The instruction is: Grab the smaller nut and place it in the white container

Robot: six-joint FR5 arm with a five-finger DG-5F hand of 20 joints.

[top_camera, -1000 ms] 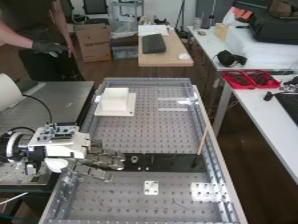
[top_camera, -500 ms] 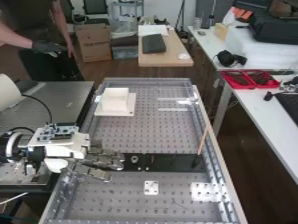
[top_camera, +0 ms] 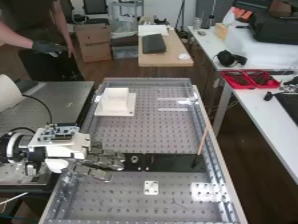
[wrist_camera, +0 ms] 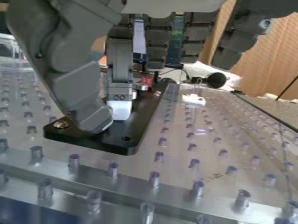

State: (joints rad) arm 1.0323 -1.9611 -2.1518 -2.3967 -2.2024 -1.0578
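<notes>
Over one end of the flat black bar (top_camera: pixel 169 162), the hand (top_camera: pixel 98 159) is held low in the high view. In the wrist view the hand (wrist_camera: pixel 73 75) comes down close to the bar (wrist_camera: pixel 143 112), and what lies directly beneath it is hidden. The bearing (top_camera: pixel 134 159) stands on the bar just beyond the hand. Near the bar's end corner is a small round metal piece (wrist_camera: pixel 61 123); whether it is a nut or a screw I cannot tell. Farther up the bench, the white container (top_camera: pixel 114 102) stands on its white base.
A thin reddish-brown stick (top_camera: pixel 203 142) rises at the bar's far end. A small white plate (top_camera: pixel 151 188) lies on the pegged bench on the near side of the bar. Raised metal rails (top_camera: pixel 216 155) edge the bench. A dark side table (top_camera: pixel 63 92) adjoins it.
The part of the hand lowest in the high view has stayed where it was. The arm, the bearing and the white container keep their places.
</notes>
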